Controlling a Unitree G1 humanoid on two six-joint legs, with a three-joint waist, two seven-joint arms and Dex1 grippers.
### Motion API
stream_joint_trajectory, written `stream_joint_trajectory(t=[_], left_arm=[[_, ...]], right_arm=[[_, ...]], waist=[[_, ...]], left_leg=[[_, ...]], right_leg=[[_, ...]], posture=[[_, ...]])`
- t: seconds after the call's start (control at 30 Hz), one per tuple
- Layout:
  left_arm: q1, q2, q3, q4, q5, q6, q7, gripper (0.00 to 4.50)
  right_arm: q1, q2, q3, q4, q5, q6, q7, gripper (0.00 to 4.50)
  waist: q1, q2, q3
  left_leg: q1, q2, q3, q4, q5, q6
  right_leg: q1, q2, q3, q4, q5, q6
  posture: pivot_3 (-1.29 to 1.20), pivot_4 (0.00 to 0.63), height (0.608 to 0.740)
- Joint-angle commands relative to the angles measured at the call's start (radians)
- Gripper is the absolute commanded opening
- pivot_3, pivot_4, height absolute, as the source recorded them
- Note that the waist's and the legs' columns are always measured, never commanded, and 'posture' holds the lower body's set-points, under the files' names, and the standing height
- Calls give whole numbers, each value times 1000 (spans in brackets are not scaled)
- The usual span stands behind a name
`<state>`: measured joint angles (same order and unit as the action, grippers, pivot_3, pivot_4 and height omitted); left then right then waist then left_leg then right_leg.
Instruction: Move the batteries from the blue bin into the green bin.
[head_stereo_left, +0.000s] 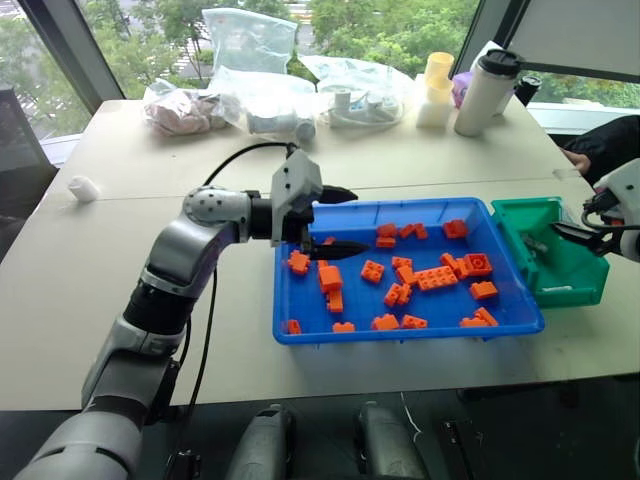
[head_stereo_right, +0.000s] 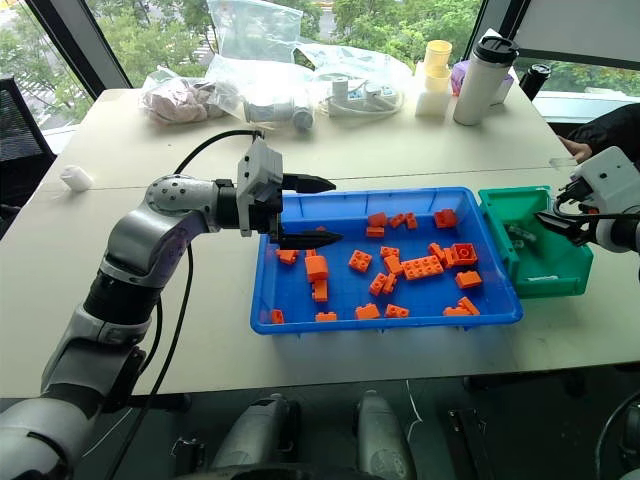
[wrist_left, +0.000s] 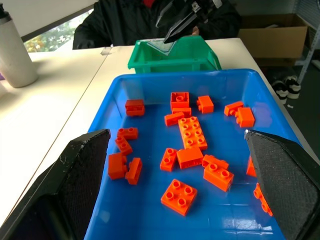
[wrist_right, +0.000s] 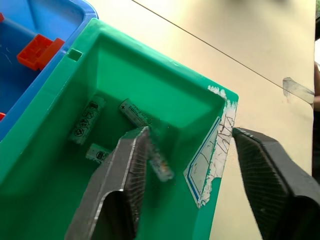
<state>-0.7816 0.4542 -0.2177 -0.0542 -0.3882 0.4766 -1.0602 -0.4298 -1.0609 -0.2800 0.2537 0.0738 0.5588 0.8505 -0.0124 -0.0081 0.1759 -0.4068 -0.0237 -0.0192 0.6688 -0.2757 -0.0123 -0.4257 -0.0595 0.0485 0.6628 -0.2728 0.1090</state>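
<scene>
Over the green bin (wrist_right: 150, 90) at the desk's (head_stereo_left: 120, 250) right edge, right hand (wrist_right: 190, 165) hangs spread w/ nothing in it, and the batteries (wrist_right: 134, 112) lie on the bin floor, one blurred beside a finger. Left hand (head_stereo_right: 312, 212) is spread too, empty, over the blue bin (head_stereo_left: 400, 330), which holds orange bricks (wrist_left: 192, 132) and no batteries I can see. Risk, imo: right hand pulling back could clip the bin wall and tip it, though both fingers are above the rim now.

Left tool (wrist_left: 185, 185) open over blue bin (wrist_left: 150, 80) w/ orange bricks (wrist_left: 192, 132); green bin (wrist_left: 172, 57) beyond.
</scene>
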Motion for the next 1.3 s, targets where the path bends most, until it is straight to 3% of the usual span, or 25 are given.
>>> stream_joint_trajectory(t=[0.03,0.3,0.43,0.53,0.63,0.83,1.3], left_arm=[[-1,21,39,-52,-19,11,1,4500],[47,139,111,-133,-62,91,-9,4500],[133,273,221,-258,-136,203,-5,4500],[236,383,348,-351,-211,324,19,4500],[337,430,441,-426,-280,418,66,4500],[470,422,487,-501,-343,471,143,4500],[548,446,550,-492,-372,450,208,4500]], right_arm=[[-38,-30,-5,7,-5,-29,-25,4217],[-71,36,-79,-201,205,67,45,4217],[58,-11,-173,-363,309,190,123,4217],[194,-42,-331,-478,453,374,224,4217],[331,-39,-418,-572,521,461,267,4217],[400,11,-384,-643,552,447,216,4217],[340,25,-236,-565,547,326,165,4217]], waist=[[-1,0,0],[-7,0,0],[3,0,0],[9,-1,0],[8,-1,0],[0,-1,0],[2,-1,0]], left_leg=[[0,0,0,0,0,0],[0,2,-1,-1,0,0],[-1,2,-2,-1,0,0],[-2,0,-3,-1,0,0],[-1,1,-3,-1,-1,1],[16,1,-4,-4,-1,2],[16,2,-4,-4,-2,2]], right_leg=[[0,0,0,0,0,0],[-1,2,0,0,0,0],[-1,2,0,0,0,0],[0,-1,-1,-1,0,0],[2,-1,-2,-2,0,0],[21,-1,-3,-8,0,0],[21,-1,-4,-11,0,0]], posture=[[0,150,740],[0,150,740],[0,150,740],[0,150,740],[0,150,740],[0,150,740],[0,150,740]])
